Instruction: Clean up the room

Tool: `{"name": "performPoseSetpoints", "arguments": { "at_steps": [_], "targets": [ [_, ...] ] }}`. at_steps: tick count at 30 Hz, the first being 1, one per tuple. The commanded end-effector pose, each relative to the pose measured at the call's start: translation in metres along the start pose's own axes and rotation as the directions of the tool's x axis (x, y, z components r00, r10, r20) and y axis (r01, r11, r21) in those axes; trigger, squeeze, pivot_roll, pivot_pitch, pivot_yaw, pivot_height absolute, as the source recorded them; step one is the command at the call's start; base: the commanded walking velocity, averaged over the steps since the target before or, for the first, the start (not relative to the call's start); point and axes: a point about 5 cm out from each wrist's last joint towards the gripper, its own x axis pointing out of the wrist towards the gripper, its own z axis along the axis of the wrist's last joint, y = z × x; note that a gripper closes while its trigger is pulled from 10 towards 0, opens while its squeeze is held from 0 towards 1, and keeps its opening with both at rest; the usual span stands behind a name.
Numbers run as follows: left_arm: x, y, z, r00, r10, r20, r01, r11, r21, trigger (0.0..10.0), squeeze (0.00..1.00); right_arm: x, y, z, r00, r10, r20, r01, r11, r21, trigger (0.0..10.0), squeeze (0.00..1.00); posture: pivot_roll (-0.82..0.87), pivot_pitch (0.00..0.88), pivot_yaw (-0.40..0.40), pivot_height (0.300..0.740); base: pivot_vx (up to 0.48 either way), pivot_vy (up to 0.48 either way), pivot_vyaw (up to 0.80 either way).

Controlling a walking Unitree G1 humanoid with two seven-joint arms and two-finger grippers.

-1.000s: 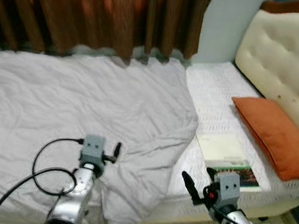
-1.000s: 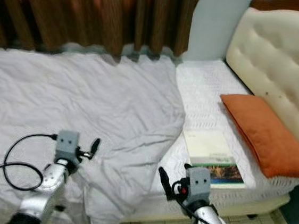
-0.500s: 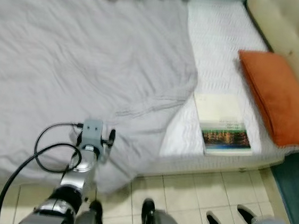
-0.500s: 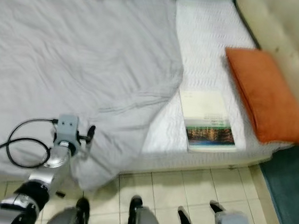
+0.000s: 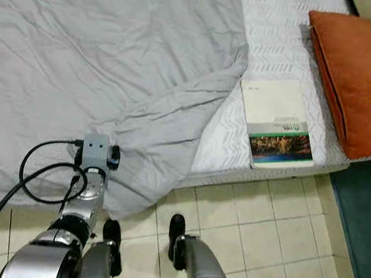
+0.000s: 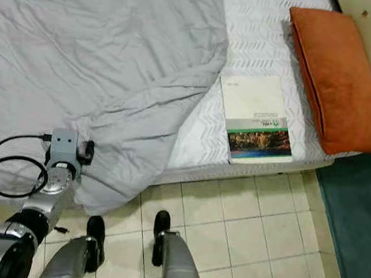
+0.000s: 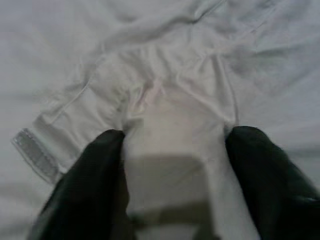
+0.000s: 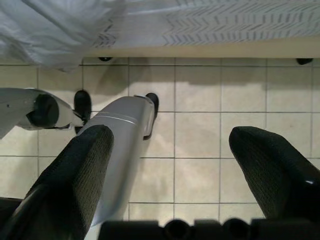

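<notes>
The room is only partly tidied, as far as I can judge: the grey duvet [image 5: 108,58] lies spread over most of the bed [image 5: 282,36] but is rumpled, with one corner hanging over the bed's edge toward the tiled floor [image 5: 276,221], and a book [image 5: 276,125] rests on the bare white sheet between the duvet's edge and the orange pillow [image 5: 351,77] at the head. The left end effector [image 7: 175,165] is at that hanging corner, its two black fingers [image 7: 95,170] spread apart with a bunched fold of duvet between them; they look around the cloth, not clamped on it, so the corner seems not yet gripped. The right end effector [image 8: 170,175] is held above the bed's height beside the robot's legs, fingers wide apart over floor tiles, holding nothing. Straightening the duvet and putting the book away appear to be left. Compared with a second ago, the camera has tilted down, so the curtains and headboard have left the frame, the floor and the robot's feet have come in, and the right arm has moved sideways away from the bed's edge.
</notes>
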Motion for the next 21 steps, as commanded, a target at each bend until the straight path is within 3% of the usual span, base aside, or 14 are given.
{"name": "performPoseSetpoints", "arguments": {
  "at_steps": [1, 8, 13, 19, 21],
  "targets": [
    [-0.013, 0.002, -0.041, 0.985, -0.001, -0.17, -0.008, 0.999, -0.054, 0.0, 0.0, -0.005, 0.001, -0.007, 0.998, -0.007, -0.056, 0.009, 1.0, 0.026, 10.0, 0.0, -0.45, 0.659, -0.189, 0.74, 0.0, 0.0, 0.0],
    [-0.01, -0.008, -0.031, 0.989, -0.074, -0.129, 0.076, 0.997, 0.004, 0.0, 0.0, -0.006, 0.001, -0.011, 0.997, -0.006, -0.071, 0.009, 0.999, 0.032, 10.0, 0.0, -0.44, 0.647, -0.181, 0.74, 0.0, 0.0, 0.0],
    [-0.011, -0.023, -0.028, 0.977, -0.184, -0.108, 0.193, 0.978, 0.076, 0.0, 0.0, 0.005, 0.001, -0.014, 0.999, -0.014, -0.052, 0.016, 0.999, 0.046, 10.0, 0.0, -0.39, 0.605, -0.129, 0.74, 0.0, 0.0, 0.0],
    [-0.013, -0.036, -0.026, 0.946, -0.313, -0.087, 0.324, 0.932, 0.161, 0.0, 0.0, 0.033, 0.001, -0.017, 1.0, -0.027, -0.002, 0.027, 0.997, 0.068, 10.0, 0.0, -0.34, 0.54, -0.062, 0.74, 0.0, 0.0, 0.0],
    [-0.018, -0.044, -0.033, 0.927, -0.36, -0.107, 0.374, 0.908, 0.19, 0.0, 0.0, 0.051, -0.001, -0.018, 0.999, -0.046, 0.024, 0.044, 0.996, 0.077, 10.0, 0.0, -0.33, 0.496, -0.024, 0.74, 0.0, 0.0, 0.0]
  ]
}}
